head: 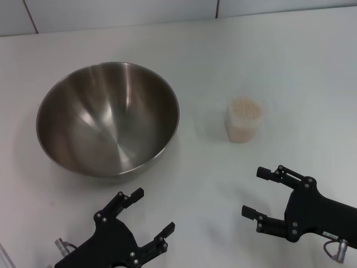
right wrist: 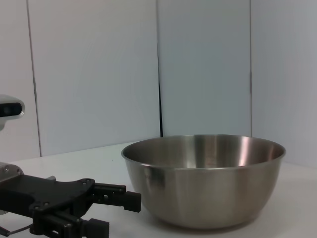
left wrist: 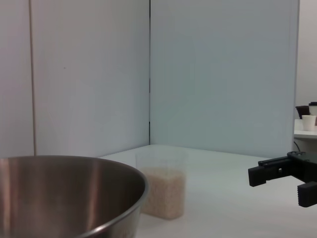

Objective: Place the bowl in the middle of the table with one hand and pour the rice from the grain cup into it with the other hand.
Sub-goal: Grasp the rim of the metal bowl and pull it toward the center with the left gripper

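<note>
The bowl [head: 107, 118] is sitting empty, left of centre on the surface [head: 290, 61], grain cup [head: 244, 119] of rice [head: 245, 110] to its right. Your left gripper [head: 148, 212] and right gripper [head: 258, 192] are both hovering near, fingers spread, holding nothing. You're risking the slick steel rim slipping, or the light cup tipping.

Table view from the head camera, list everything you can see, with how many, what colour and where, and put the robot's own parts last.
bowl: one, shiny steel, empty, on the left half of the table.
grain cup: one, clear plastic, upright, right of the bowl and apart from it.
rice: one pale beige mass, inside the grain cup.
table: one, white, under everything.
tiled wall: pale, along the table's far edge.
left pincer: one, black, open, near edge, in front of the bowl, holding nothing.
right pincer: one, black, open, near edge, in front of the grain cup, holding nothing.
</note>
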Robot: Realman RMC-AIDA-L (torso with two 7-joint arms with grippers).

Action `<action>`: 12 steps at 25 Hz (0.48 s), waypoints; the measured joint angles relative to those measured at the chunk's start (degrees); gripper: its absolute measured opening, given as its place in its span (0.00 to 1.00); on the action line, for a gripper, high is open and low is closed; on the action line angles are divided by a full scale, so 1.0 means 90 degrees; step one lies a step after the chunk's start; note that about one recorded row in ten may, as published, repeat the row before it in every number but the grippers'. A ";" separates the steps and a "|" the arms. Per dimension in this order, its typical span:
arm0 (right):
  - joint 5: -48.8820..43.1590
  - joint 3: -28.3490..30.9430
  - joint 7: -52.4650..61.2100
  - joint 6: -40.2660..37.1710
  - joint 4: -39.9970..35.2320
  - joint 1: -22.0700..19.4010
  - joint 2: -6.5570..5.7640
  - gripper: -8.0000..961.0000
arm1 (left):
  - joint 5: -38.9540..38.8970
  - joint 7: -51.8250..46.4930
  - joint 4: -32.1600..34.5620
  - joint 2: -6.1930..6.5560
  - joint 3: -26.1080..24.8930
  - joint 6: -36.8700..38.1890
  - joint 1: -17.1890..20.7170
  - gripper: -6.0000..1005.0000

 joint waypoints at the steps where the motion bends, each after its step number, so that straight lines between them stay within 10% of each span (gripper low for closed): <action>1: 0.0000 0.0000 0.0000 0.0000 0.0000 0.0000 0.0000 0.85 | -0.0001 0.0000 0.0000 0.0000 0.0000 0.0000 0.0000 0.86; 12: 0.0000 0.0000 0.0000 0.0000 0.0038 0.0026 0.0000 0.85 | 0.0228 0.0174 0.0058 0.0022 0.0126 0.0752 -0.0002 0.85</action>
